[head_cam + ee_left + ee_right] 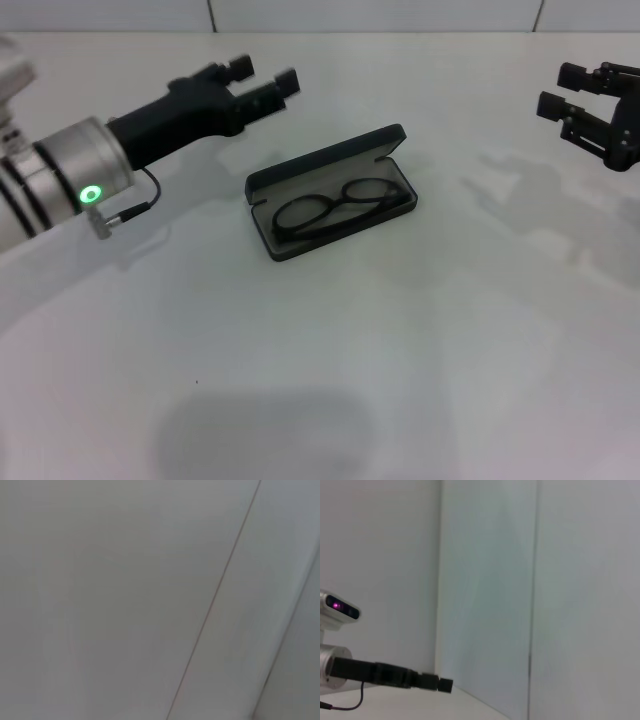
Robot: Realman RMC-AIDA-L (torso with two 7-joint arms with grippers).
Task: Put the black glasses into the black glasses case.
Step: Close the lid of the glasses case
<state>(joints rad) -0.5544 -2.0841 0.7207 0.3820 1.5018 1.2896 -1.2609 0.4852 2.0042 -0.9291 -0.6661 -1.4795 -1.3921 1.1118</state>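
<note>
My thin, fragile black-framed glasses (342, 207) lie in the open black hinged case (330, 190), best held by the bridge; my left gripper (262, 80) hovers wide open and my right gripper (570, 88) part open, both empty.

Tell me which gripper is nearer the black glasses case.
Left. The left gripper hangs open just behind the black glasses case, off its left end. The right gripper, also open, sits farther away at the table's right edge.

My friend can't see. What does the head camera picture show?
Black glasses lie inside an open black glasses case in the middle of a white table. The left gripper hovers behind the case, open; the right gripper hangs open far off to the right.
</note>
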